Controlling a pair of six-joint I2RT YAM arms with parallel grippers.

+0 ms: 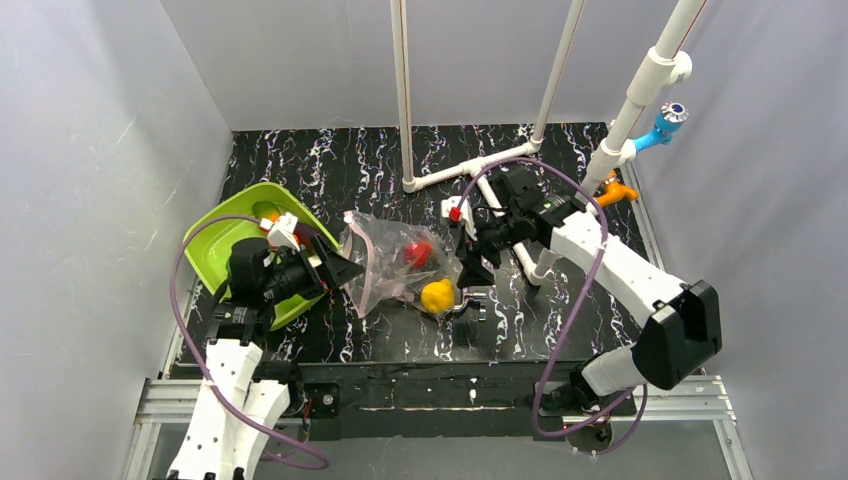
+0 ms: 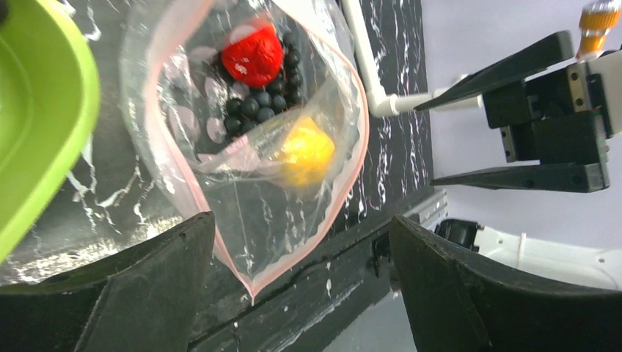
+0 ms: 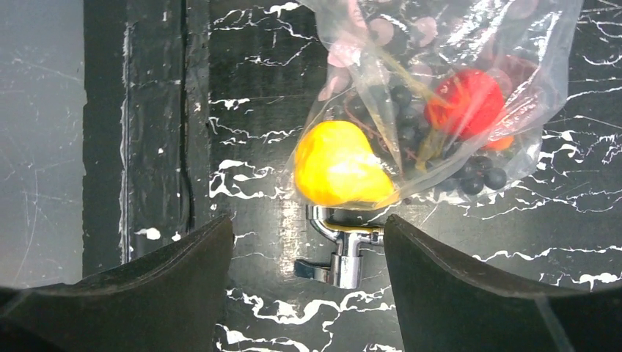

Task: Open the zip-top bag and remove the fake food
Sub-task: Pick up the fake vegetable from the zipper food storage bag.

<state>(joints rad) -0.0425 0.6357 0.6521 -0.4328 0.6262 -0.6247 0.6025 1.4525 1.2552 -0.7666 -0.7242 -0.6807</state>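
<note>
The zip-top bag (image 1: 395, 262) lies on the black table, its pink-edged mouth (image 2: 251, 286) gaping toward my left gripper (image 2: 302, 220). That gripper is open, and the mouth's corner lies below and beyond its fingers, not pinched. Fake food shows through the plastic: a red piece (image 2: 251, 55), dark round berries (image 2: 260, 99) and a yellow lemon (image 3: 337, 165). My right gripper (image 3: 308, 220) is open at the bag's closed end, over a small metal fitting (image 3: 341, 253), with nothing between its fingers.
A lime-green tray (image 1: 225, 250) stands left of the bag, beside my left wrist, with an orange bit (image 1: 268, 213) in it. White pipes (image 1: 470, 165) run across the back of the table. The table's front edge (image 1: 420, 345) lies just below the bag.
</note>
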